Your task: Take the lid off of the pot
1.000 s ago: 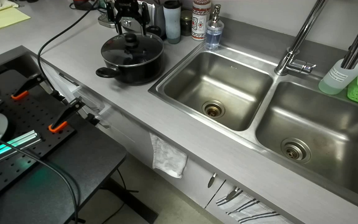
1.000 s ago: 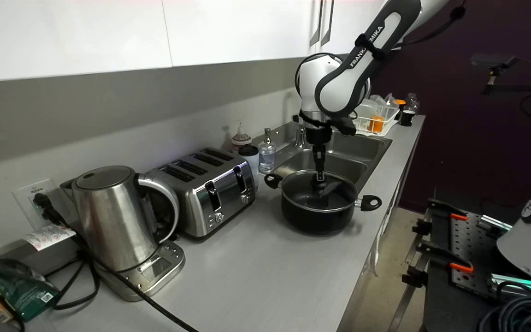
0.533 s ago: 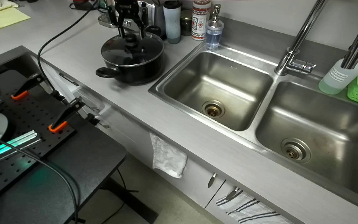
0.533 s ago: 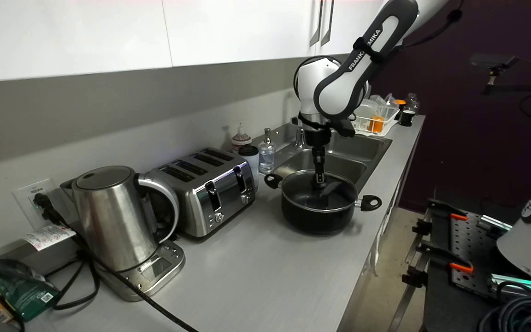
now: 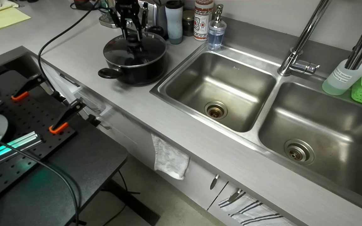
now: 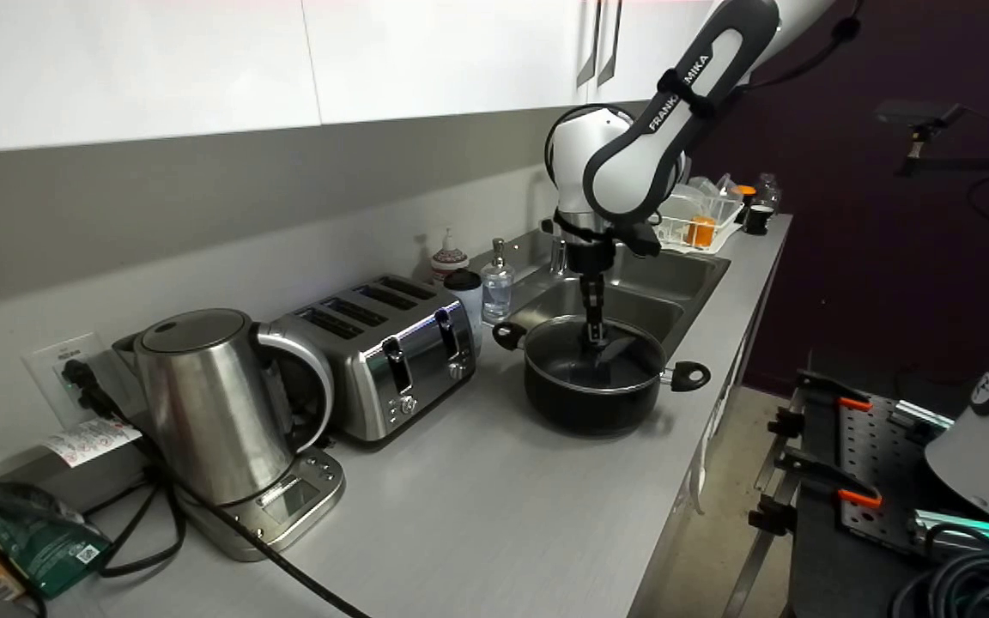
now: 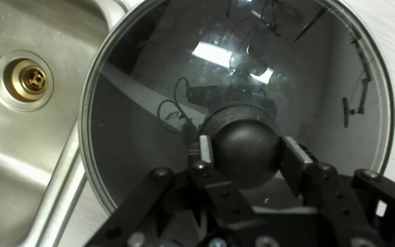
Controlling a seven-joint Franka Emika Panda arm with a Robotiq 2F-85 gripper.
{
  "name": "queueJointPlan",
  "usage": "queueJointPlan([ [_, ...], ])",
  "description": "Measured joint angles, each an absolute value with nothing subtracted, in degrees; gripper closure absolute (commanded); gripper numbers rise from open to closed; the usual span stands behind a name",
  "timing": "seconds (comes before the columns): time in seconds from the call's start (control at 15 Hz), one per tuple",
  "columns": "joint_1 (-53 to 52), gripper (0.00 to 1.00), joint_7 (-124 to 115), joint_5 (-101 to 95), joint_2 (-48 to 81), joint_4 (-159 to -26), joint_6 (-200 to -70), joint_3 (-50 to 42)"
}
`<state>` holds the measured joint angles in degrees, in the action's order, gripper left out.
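Observation:
The black pot (image 5: 146, 75) stands on the counter beside the sink, a short handle on either side. Its round glass lid (image 6: 556, 354) rests level on the rim, and the metal edge meets the pot all round in both exterior views. In the wrist view the lid's black knob (image 7: 247, 151) fills the space between the finger pads (image 7: 206, 149). My gripper (image 5: 132, 34) points straight down over the pot's centre, shut on this knob from two opposite sides. The inside of the pot is hardly visible through the dark glass.
A steel double sink (image 5: 267, 103) adjoins the pot. Behind the pot are a tumbler (image 5: 174, 23), a soap dispenser (image 5: 216, 34) and a toaster (image 6: 383, 352). A kettle (image 6: 203, 403) with a black cord is further along the counter. White cabinets (image 6: 460, 60) hang above.
The gripper's fingers have come together from both sides onto the lid's knob, after a slight lowering of the arm. Pot and lid have shifted very slightly sideways toward the sink.

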<state>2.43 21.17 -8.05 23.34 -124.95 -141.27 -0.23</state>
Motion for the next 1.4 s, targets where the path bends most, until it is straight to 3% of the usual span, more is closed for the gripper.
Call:
queueJointPlan([
  [1.4,1.27,0.75,21.17,-9.17,12.09,-128.16,-135.84,0.78],
])
